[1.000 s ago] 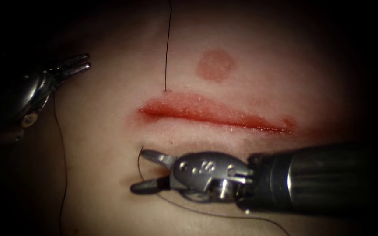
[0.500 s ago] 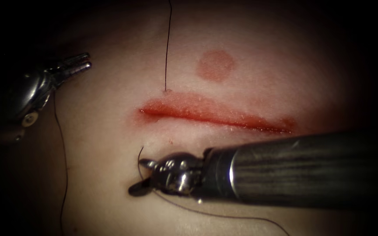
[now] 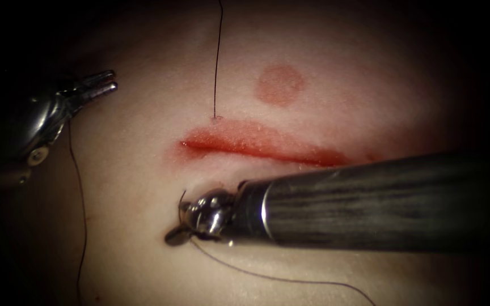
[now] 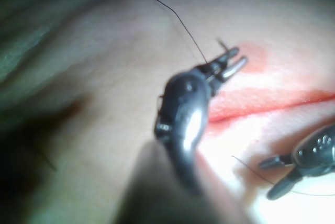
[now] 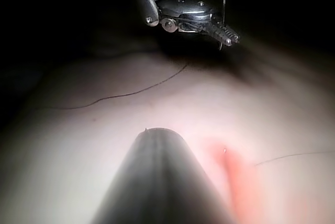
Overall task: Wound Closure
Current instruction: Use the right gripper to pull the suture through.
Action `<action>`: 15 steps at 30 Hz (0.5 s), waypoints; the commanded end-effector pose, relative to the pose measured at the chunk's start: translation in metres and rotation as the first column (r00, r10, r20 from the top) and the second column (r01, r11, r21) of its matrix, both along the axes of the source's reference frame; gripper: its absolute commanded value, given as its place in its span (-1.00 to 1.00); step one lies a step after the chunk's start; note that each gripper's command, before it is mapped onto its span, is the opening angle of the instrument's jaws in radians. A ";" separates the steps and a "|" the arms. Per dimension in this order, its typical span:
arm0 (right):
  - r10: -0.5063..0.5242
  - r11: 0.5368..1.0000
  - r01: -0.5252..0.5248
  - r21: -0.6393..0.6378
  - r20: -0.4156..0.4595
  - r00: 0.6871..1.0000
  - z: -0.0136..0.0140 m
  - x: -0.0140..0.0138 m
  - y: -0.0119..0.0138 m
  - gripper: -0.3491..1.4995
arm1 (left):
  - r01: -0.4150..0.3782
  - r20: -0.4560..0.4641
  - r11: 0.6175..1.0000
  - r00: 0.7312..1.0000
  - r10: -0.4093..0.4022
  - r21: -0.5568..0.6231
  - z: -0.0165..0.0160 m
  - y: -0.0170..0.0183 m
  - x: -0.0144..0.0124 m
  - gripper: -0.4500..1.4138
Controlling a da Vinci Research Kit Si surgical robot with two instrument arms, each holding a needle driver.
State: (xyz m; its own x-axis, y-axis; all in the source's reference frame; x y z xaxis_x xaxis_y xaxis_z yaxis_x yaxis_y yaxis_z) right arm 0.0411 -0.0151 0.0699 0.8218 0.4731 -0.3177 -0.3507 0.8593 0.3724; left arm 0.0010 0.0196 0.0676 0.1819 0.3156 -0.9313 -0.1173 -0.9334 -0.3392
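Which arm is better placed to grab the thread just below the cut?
Probably right: its open hand is beside the thread below the cut; the left hand sits far off to the left.

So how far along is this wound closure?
Done: thread enters the tissue above the left end of the cut. In hand: right tool, fingers open, holds nothing, beside a thin dark curve below the cut, the thread's free end. The left tool holds the needle. Left: the cut gapes, no stitch across.
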 end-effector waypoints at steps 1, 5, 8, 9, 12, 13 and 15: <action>-0.003 1.000 0.003 0.005 0.002 1.000 0.0008 0.0003 -0.0006 0.62 | -0.002 0.002 1.000 1.000 0.002 0.000 0.0007 -0.0001 -0.0004 -0.89; 0.001 1.000 -0.001 -0.008 0.032 0.999 0.0010 0.0002 -0.0003 0.60 | -0.003 0.002 1.000 1.000 0.003 0.000 0.0007 -0.0002 -0.0003 -0.89; -0.003 1.000 0.003 -0.007 0.050 0.999 0.0013 0.0001 -0.0003 0.58 | -0.003 0.002 1.000 1.000 0.003 -0.001 0.0007 -0.0002 -0.0003 -0.89; -0.004 1.000 0.004 -0.006 0.052 0.999 0.0014 0.0002 -0.0003 0.58 | -0.003 0.002 1.000 1.000 0.003 -0.001 0.0007 -0.0002 -0.0003 -0.89; -0.009 1.000 0.010 -0.005 0.058 0.998 0.0017 0.0002 -0.0005 0.43 | -0.003 0.002 1.000 1.000 0.003 -0.001 0.0007 -0.0002 -0.0003 -0.89; -0.011 1.000 0.012 -0.006 0.061 0.998 0.0019 0.0002 -0.0006 0.40 | -0.003 0.002 1.000 1.000 0.003 -0.001 0.0007 -0.0002 -0.0004 -0.89; -0.019 1.000 0.020 -0.003 0.071 0.997 0.0024 0.0004 -0.0008 0.36 | -0.003 0.003 1.000 1.000 0.003 0.005 0.0007 -0.0002 -0.0004 -0.89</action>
State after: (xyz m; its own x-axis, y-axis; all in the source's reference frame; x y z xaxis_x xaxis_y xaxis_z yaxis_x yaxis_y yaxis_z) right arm 0.0410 -0.0155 0.0718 0.8527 0.4555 -0.2559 -0.3620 0.8683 0.3392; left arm 0.0011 0.0195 0.0676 0.1819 0.3183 -0.9304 -0.1132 -0.9331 -0.3414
